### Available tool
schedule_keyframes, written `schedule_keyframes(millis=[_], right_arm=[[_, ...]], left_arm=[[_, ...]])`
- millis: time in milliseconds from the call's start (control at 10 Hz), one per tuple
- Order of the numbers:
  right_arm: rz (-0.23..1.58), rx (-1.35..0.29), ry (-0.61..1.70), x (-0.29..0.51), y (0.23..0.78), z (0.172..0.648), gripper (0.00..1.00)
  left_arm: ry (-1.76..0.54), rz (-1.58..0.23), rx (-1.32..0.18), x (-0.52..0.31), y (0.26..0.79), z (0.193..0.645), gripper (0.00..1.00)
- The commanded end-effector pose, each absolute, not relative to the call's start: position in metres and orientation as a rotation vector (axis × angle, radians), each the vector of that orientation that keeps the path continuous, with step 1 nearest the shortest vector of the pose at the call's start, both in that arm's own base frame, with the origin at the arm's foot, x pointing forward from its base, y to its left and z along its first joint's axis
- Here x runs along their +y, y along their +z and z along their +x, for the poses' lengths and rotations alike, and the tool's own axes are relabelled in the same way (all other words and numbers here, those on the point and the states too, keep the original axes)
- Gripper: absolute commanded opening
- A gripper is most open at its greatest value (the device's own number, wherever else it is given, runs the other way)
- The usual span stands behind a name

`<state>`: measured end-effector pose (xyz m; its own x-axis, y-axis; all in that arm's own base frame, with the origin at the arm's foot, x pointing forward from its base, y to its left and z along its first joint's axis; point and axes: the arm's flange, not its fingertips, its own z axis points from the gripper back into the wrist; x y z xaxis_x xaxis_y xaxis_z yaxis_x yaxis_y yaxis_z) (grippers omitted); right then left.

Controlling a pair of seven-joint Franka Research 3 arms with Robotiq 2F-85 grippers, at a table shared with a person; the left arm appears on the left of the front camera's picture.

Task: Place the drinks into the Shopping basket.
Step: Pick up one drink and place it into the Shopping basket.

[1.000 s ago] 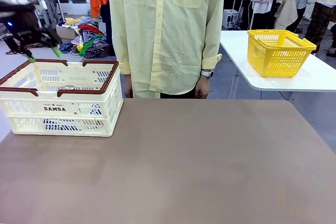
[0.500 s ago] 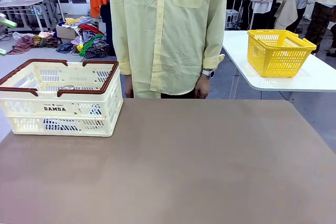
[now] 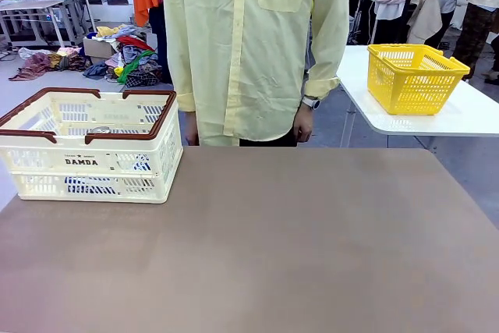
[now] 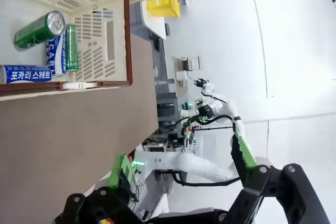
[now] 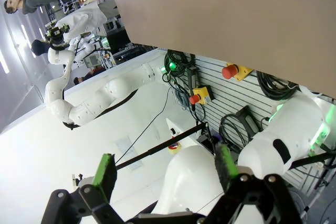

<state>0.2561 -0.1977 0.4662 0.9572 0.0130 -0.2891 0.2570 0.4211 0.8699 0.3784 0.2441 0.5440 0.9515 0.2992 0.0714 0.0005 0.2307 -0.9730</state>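
The cream-white Shopping basket [image 3: 86, 163] with its brown rim stands at the table's far left corner. Through its open top, one silver can top [image 3: 99, 130] shows in the front view. The left wrist view looks into the basket [image 4: 127, 40] from the side: several drinks lie on its floor, among them a green can [image 4: 39, 30], a second green can [image 4: 72, 47] and a blue can [image 4: 26, 73] with white print. My left gripper [image 4: 181, 163] is open, holds nothing, and is well away from the basket. My right gripper [image 5: 165, 170] is open too, with nothing between its fingers.
A person in a pale yellow shirt [image 3: 249, 52] stands at the far edge, arms down. A yellow mesh basket [image 3: 413, 76] sits on a separate white table at the right. The brown tabletop [image 3: 273, 247] spreads wide in front of the basket.
My left gripper, above the basket's far left corner a second ago, has drawn off to the left and left the front view. The person's arm has shifted slightly.
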Motion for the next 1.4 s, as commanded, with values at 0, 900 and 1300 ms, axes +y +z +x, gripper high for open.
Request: schedule_keyframes(millis=[0,900,1300], right_arm=[[1.133,0.263,-0.142,-0.1990,0.4691,0.2547,1.00],[1.133,0.263,-0.142,-0.1990,0.4691,0.2547,1.00],[1.133,0.263,-0.142,-0.1990,0.4691,0.2547,1.00]], left_arm=[[0.212,-1.302,-0.322,0.2396,0.5665,0.3708,1.00],[0.212,-1.302,-0.322,0.2396,0.5665,0.3708,1.00],[0.212,-1.302,-0.322,0.2396,0.5665,0.3708,1.00]])
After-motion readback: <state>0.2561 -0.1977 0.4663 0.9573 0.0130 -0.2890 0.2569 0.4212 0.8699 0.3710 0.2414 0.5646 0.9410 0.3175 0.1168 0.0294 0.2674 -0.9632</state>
